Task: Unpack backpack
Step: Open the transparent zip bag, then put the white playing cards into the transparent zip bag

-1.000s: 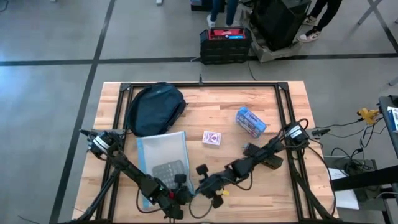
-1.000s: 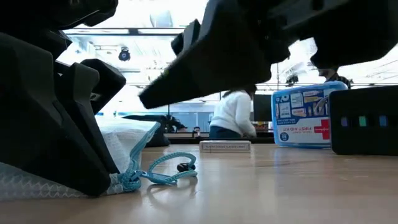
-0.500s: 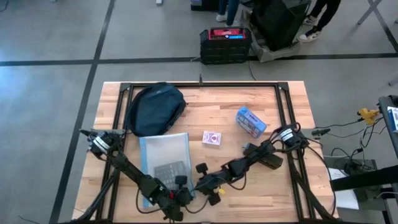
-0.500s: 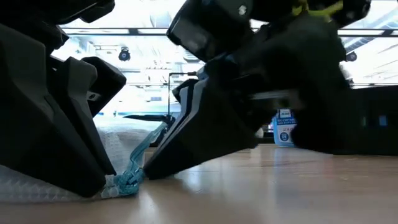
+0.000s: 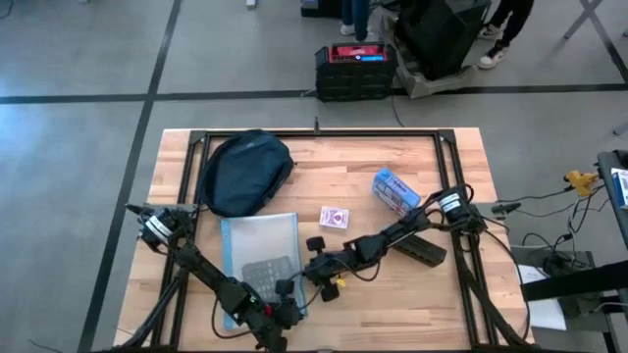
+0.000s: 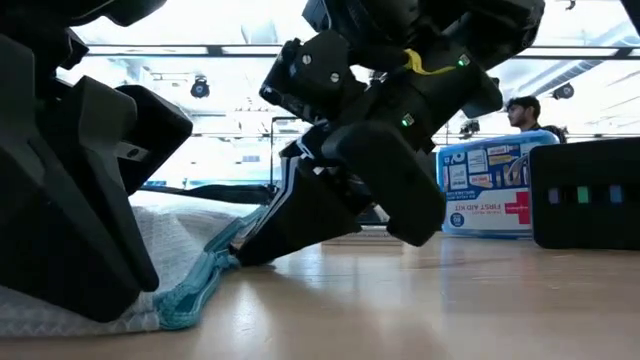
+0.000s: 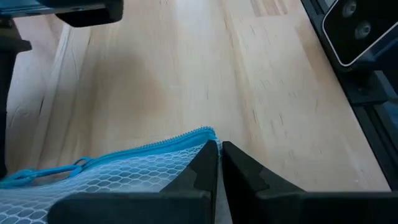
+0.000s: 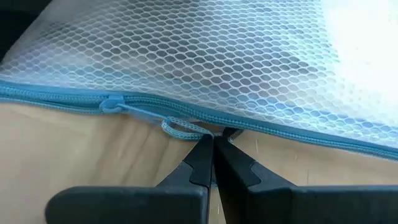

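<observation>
In the high view, the backpack lay in the upper left of the table, touching the top edge of the mesh zip bag below it. The left gripper sat at the bag's lower right corner; the right gripper reached its right edge, centre frame. A card box and a first aid kit lay to the right.

In the low view, both grippers crowded the bag's blue zipper at lower left.

The left wrist view showed the fingers clenched on the bag's corner.

The right wrist view showed the fingers shut and empty, their tips at the zipper's cord loop.
</observation>
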You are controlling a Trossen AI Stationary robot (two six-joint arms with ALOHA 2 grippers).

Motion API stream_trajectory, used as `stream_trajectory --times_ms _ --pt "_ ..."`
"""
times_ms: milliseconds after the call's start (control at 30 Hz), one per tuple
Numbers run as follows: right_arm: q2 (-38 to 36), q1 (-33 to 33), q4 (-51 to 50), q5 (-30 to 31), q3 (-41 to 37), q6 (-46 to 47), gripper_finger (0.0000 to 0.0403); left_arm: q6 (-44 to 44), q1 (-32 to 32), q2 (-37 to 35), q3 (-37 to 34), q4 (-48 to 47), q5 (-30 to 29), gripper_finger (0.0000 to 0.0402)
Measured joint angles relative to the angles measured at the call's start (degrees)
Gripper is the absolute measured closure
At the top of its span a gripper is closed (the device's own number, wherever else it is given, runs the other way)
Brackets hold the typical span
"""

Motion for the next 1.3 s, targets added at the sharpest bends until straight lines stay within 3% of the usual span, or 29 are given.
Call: stream_trajectory --times_ms 367,667,867,1100,1300 --pt "-0.33 -4.7 -4.07 2.05 0.07 0.09 0.0403 -2.38 -1.34 -0.04 0.0 0.98 1.25 0.0396" --pt "-4.92 -6.13 -16.19 14.97 -0.26 -3.7 0.0403 -5.32 -2.91 -0.09 0.0 0.81 1.46 0.0396" --pt "-12.76 -5.77 -26.22 21.73 -1.47 -3.45 0.0403 -6.47 -2.97 -2.79 0.02 -0.75 1.74 0.0396" --pt "-25.26 -5.54 -21.97 17.8 -12.16 3.87 0.0394 -6.13 -3.4 -9.36 4.77 -14.37 -2.87 0.0396" --pt "-29.09 -9.89 -13.47 7.75 -20.46 9.3 0.0294 -14.27 -3.92 -13.14 9.8 -35.12 -5.23 0.0396"
